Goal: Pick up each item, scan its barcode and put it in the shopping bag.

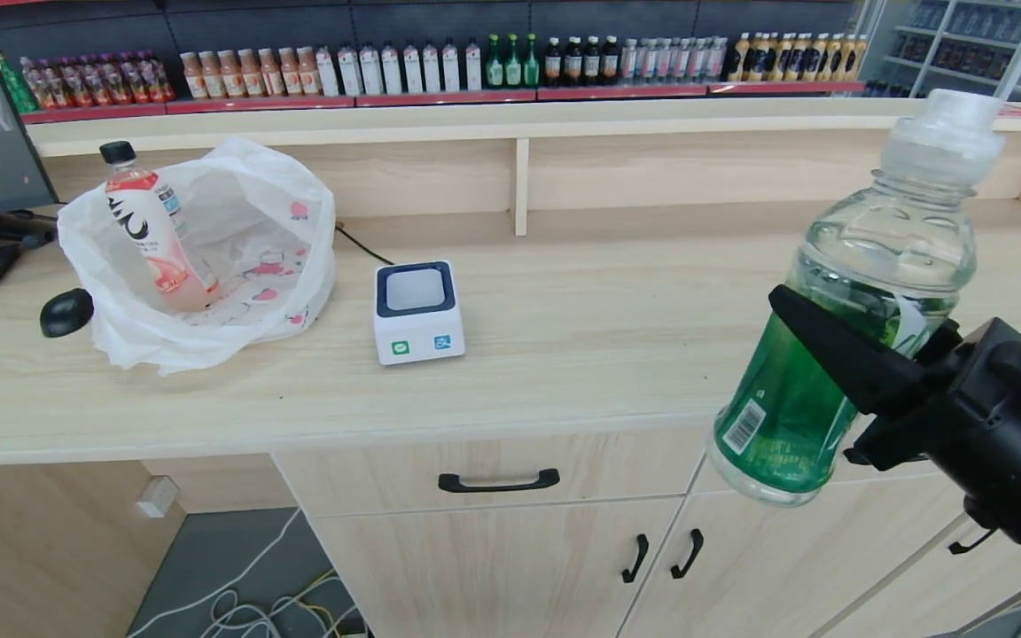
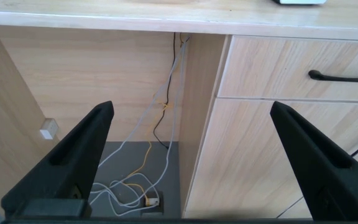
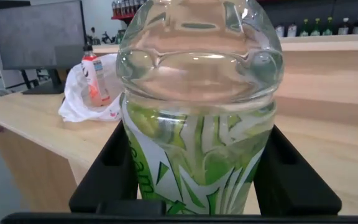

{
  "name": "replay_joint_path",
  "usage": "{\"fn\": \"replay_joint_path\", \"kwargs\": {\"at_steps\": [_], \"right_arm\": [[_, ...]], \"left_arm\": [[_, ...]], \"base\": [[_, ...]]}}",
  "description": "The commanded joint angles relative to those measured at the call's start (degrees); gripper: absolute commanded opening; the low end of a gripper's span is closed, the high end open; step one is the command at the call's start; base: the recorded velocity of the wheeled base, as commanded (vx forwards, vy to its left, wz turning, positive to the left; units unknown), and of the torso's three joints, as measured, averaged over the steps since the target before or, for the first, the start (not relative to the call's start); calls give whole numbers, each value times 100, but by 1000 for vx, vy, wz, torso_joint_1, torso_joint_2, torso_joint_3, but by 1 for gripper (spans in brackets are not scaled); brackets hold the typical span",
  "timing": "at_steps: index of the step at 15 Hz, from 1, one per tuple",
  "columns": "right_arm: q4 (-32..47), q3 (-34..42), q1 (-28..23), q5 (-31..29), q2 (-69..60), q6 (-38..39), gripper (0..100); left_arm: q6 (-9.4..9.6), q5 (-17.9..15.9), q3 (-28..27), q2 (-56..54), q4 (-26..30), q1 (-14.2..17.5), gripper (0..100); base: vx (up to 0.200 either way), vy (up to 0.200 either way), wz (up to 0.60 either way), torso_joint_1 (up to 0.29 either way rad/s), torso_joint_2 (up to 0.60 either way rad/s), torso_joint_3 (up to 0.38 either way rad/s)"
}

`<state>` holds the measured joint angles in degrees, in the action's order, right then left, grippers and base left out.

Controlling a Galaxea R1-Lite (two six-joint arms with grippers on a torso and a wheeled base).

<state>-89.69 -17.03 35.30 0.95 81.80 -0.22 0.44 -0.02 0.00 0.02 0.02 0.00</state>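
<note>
1. Green bottle (image 1: 838,292): clear plastic, pale cap up, body tilted. Its green label has white streaks, and a white barcode (image 1: 744,427) patch near the base faces the head cam.
2. R gripper (image 1: 816,341): jaws clamped on the green bottle at label height, one finger per side. Bottle is held off the counter (image 1: 608,310), well to the right of the scanner (image 1: 417,310) and nearer the cam.
3. Scanner: white box with a dark-rimmed window on top; green icon and blue icon on the front face.
4. Shopping bag (image 1: 262,221): white with pink print, mouth open, just left of the scanner.
5. Pink bottle (image 1: 156,239): leans inside the bag, black cap; pink/white label w/ large dark lettering.
6. Mouse (image 1: 66,312): black, left of the bag.
7. L gripper (image 2: 191,162): jaws wide apart, nothing between them; sits in front of the counter edge, facing the cabinet front.
</note>
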Motion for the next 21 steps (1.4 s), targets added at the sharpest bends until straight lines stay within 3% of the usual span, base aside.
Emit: {"fn": "replay_joint_path", "kwargs": {"at_steps": [1, 21], "right_arm": [[-31, -81, -41, 10, -6, -4, 0], [-31, -362, -498, 10, 214, 92, 0]], "left_arm": [[-18, 2, 0, -2, -2, 0, 100], [-44, 2, 0, -2, -2, 0, 100]], "base": [[0, 200, 0, 32, 7, -7], [0, 190, 0, 4, 2, 1]]}}
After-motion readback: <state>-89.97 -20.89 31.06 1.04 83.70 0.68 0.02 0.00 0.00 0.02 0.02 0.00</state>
